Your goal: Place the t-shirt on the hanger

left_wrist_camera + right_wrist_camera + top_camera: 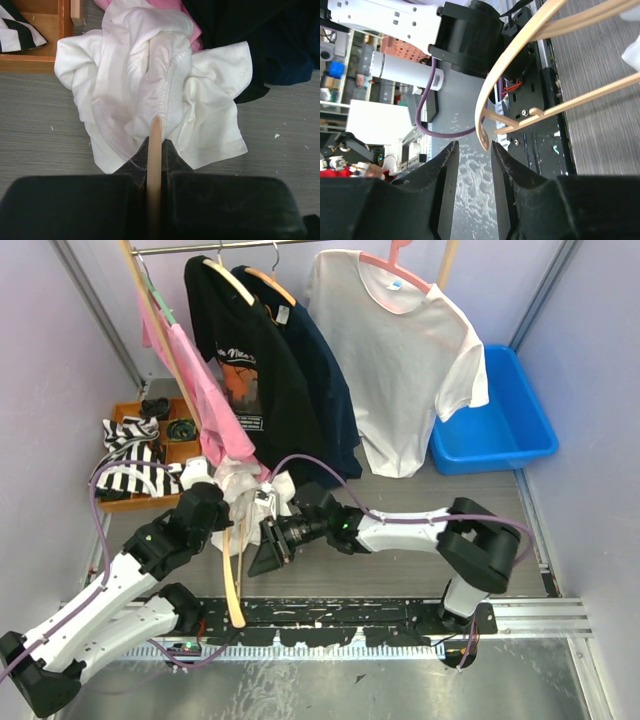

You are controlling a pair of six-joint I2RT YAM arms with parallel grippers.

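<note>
Even, bright overhead light with soft shadows; close wrist views blur at the near edges.

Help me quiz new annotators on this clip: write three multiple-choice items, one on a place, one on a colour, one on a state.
1. Where does the bunched t-shirt lie?
A. in a blue bin
B. on the table beside the wooden tray
C. on the rail

2. The hung white shirt sits on a hanger of what colour?
A. pink
B. black
C. blue

3. How is the right gripper?
A. shut on the wooden hanger
B. shut on the t-shirt
C. open

Answers:
1 B, the left wrist view shows it crumpled on the tabletop by the tray's corner.
2 A, the pink hanger shows at the shirt's neck.
3 C, its fingers stand apart, with the wooden hanger just beyond them, ungripped.
</note>
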